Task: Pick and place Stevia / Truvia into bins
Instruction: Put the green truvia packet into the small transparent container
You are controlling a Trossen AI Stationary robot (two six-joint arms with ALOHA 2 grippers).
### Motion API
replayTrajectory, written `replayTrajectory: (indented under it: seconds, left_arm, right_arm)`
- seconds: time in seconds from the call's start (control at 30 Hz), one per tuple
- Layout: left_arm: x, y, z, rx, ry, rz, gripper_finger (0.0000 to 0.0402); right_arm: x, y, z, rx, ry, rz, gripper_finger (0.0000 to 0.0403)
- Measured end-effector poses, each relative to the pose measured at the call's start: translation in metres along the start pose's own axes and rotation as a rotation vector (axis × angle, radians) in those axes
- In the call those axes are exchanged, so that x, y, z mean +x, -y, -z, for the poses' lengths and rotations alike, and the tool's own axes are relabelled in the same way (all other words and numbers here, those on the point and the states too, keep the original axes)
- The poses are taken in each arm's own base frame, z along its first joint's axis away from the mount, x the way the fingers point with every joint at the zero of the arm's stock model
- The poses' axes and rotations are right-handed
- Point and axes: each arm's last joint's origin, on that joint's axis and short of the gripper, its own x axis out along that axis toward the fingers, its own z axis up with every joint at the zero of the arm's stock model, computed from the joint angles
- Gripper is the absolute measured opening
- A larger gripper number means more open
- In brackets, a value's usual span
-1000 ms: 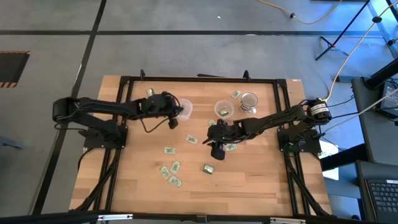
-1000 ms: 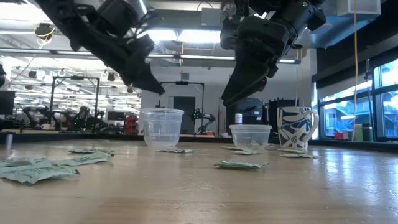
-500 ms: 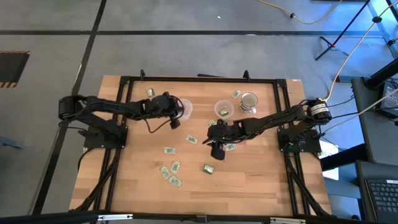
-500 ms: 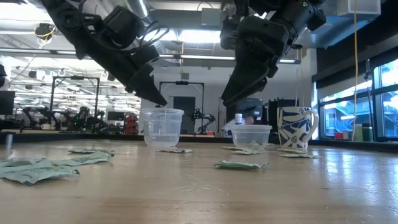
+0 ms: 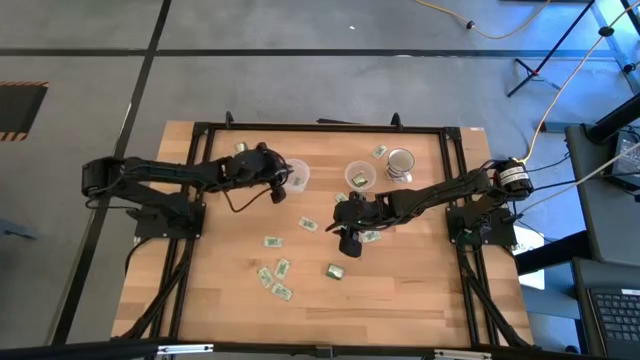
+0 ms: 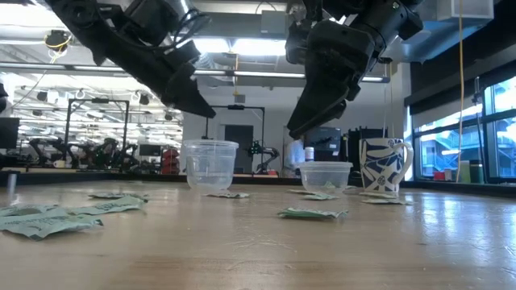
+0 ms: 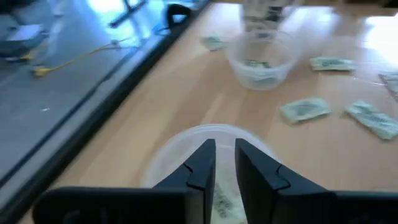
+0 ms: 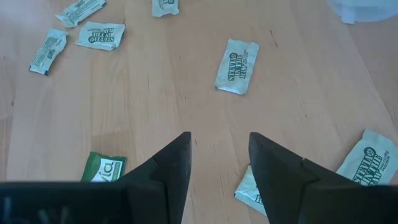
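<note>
Overhead:
Left hand [image 5: 281, 187]: held over clear cup [image 5: 296, 175].
Left wrist: fingers [image 7: 202, 167] narrowly parted; sachet [image 7: 221, 202] seen inside cup.
Right hand [image 8: 217, 155]: spread above counter [image 8: 186, 93]; Stevia sachets [image 8: 237, 65] scattered below.

Two clear cups [image 5: 297, 174] [image 5: 360, 177], one mug [image 5: 400, 162], about nine loose sachets [image 5: 271, 242].

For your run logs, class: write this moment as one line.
left gripper: open above cup | right gripper: open over sachets | table
</note>
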Motion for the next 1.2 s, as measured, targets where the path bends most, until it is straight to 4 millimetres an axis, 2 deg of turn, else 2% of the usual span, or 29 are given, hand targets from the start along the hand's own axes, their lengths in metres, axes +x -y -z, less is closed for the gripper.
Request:
replayTrajectory:
  seconds: [0.2,0.33,0.47,0.67,0.9,1.2]
  left_arm:
    - [-0.028,-0.028,-0.002,-0.074,-0.04,-0.332,0.0062]
    - [-0.041,-0.052,0.009,-0.218,-0.135,-0.386,0.0057]
    - [-0.044,-0.075,0.023,-0.353,-0.236,-0.419,0.0059]
    - [-0.036,-0.103,0.036,-0.484,-0.296,-0.444,0.0058]
    - [-0.015,-0.123,0.052,-0.571,-0.405,-0.465,0.0043]
    - [0.017,-0.149,0.051,-0.604,-0.642,-0.491,0.0027]
  right_arm:
    - [0.0,-0.002,0.001,-0.006,-0.002,-0.005,0.0163]
    - [0.0,-0.003,0.001,-0.008,-0.002,-0.005,0.0163]
    - [0.0,-0.003,0.001,-0.01,-0.002,-0.005,0.0163]
    - [0.0,-0.002,0.0,-0.01,0.003,-0.006,0.0163]
    - [0.0,-0.003,-0.003,-0.01,0.034,-0.016,0.0163]
    - [0.0,-0.003,-0.004,-0.007,0.043,-0.016,0.0163]
